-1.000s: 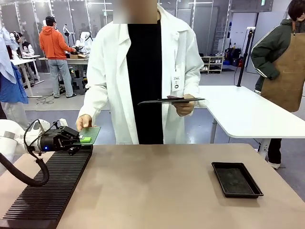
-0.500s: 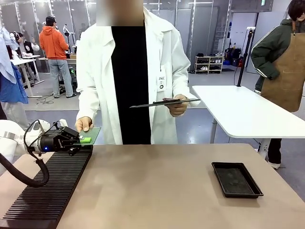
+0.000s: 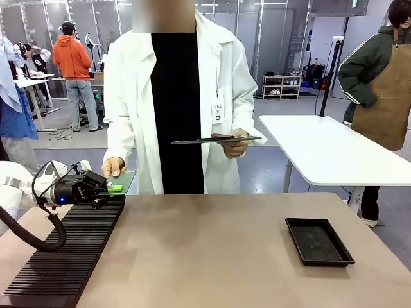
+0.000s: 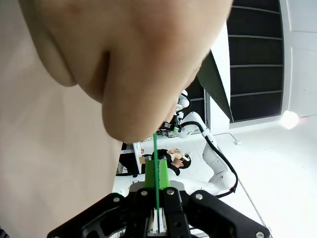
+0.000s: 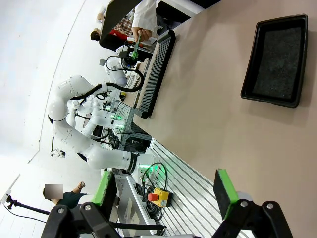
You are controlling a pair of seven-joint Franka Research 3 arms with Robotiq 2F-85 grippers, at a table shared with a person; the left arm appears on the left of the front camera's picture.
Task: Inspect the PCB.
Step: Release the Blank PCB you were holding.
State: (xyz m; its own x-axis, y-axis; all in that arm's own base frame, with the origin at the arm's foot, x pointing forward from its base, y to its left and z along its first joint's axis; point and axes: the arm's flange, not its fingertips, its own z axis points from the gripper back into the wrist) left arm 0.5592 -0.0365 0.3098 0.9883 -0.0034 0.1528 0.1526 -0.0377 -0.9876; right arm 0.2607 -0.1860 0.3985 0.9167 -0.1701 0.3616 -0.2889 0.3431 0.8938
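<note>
The PCB, a thin green board, is held out over the far left end of the table. My left gripper grips its near edge with the green pads pressed on both faces. The person's hand pinches the board's far side. In the left wrist view the PCB shows edge-on as a thin green line between the pads of my left gripper, and the person's hand looms close above. My right gripper hangs open over the table with nothing between its fingers.
A long black slotted rack lies under my left arm along the table's left side. A black shallow tray sits at the right. The person in a white coat holds a dark clipboard in the other hand. A white table stands behind at right.
The person has shifted a little to the left and the clipboard has moved left and down. My left gripper, the PCB and the hand on it stay in place.
</note>
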